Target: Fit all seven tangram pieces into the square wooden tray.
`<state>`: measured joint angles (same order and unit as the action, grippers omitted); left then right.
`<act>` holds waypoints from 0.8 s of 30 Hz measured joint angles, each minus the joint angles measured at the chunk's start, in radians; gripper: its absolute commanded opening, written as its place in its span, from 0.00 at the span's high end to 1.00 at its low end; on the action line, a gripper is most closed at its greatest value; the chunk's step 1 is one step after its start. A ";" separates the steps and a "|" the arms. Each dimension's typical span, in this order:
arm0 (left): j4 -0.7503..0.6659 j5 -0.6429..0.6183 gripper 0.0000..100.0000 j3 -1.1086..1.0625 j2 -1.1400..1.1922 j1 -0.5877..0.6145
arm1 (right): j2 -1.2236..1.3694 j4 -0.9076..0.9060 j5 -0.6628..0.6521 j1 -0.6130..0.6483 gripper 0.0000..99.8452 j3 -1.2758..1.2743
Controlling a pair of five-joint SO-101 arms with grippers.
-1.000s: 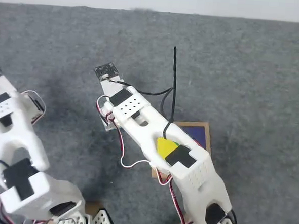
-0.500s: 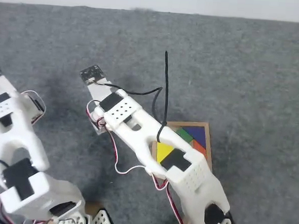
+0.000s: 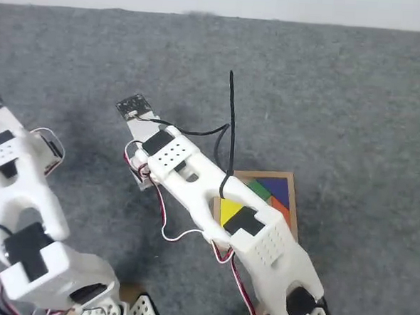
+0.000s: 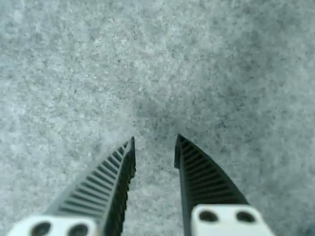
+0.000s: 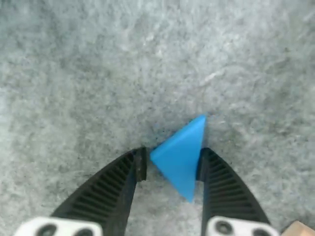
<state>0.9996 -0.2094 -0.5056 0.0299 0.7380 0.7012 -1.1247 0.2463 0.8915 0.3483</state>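
A light blue triangle (image 5: pixel 179 157) lies on the grey carpet, with my right gripper (image 5: pixel 173 151) shut on it, one finger against each side. From overhead, the right arm (image 3: pixel 194 178) stretches out to the left of the square wooden tray (image 3: pixel 273 174) and covers its near left corner. Yellow (image 3: pixel 229 210), green (image 3: pixel 259 190), dark blue (image 3: pixel 276 186) and orange (image 3: pixel 281 207) pieces sit in the tray. My left gripper (image 4: pixel 155 142) is open over bare carpet, with nothing between its fingers. The left arm (image 3: pixel 15 188) stands folded at the left edge.
Grey carpet (image 3: pixel 342 101) covers the whole table. A black cable (image 3: pixel 231 123) rises from the right arm. Wooden arm bases sit at the near edge.
The right arm swung left, away from the tray, uncovering more of the pieces in it. Over the last half second it barely moved. The left arm kept still.
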 measured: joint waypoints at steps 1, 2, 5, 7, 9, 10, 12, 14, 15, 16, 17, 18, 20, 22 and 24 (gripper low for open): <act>0.000 0.000 0.86 0.000 0.000 0.000 | 0.000 0.000 0.000 -0.009 0.94 0.000; 0.000 0.000 0.86 0.000 0.000 0.000 | 0.000 0.000 0.000 -0.017 0.95 0.000; 0.000 0.000 0.86 0.000 0.000 0.000 | 0.000 0.000 0.000 -0.037 0.95 0.000; 0.000 0.000 0.86 0.000 0.000 0.000 | 0.000 -0.003 0.000 -0.043 0.95 0.000; 0.000 0.000 0.86 0.000 0.003 0.000 | 0.002 -0.014 0.000 -0.054 0.95 0.005; 0.000 0.000 0.86 0.000 0.003 -0.002 | 0.002 -0.026 0.000 -0.054 0.95 0.014; 0.000 0.000 0.86 0.000 0.003 -0.011 | 0.003 -0.071 0.000 -0.058 0.95 0.035; 0.000 0.000 0.86 0.000 0.003 -0.020 | 0.003 -0.124 0.017 -0.077 0.95 0.051; 0.000 0.000 0.86 0.000 0.003 -0.023 | 0.005 -0.146 0.032 -0.091 0.95 0.054; 0.000 0.000 0.86 0.000 0.003 -0.025 | 0.005 -0.166 0.046 -0.104 0.95 0.055; 0.000 0.000 0.86 0.000 0.003 -0.025 | 0.005 -0.184 0.058 -0.120 0.95 0.055; 0.000 0.000 0.86 0.000 0.003 -0.025 | 0.005 -0.199 0.072 -0.138 0.95 0.055; 0.000 0.000 0.86 0.000 0.006 -0.025 | 0.005 -0.229 0.118 -0.183 0.95 0.055; 0.000 0.000 0.86 0.000 0.006 -0.025 | 0.003 -0.259 0.192 -0.229 0.95 0.057; 0.000 0.000 0.86 0.000 0.006 -0.025 | -0.012 -0.287 0.262 -0.264 0.95 0.057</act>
<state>0.9996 -0.2094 -0.5056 0.0361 0.7135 0.6889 -1.4116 0.5086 0.6276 0.4051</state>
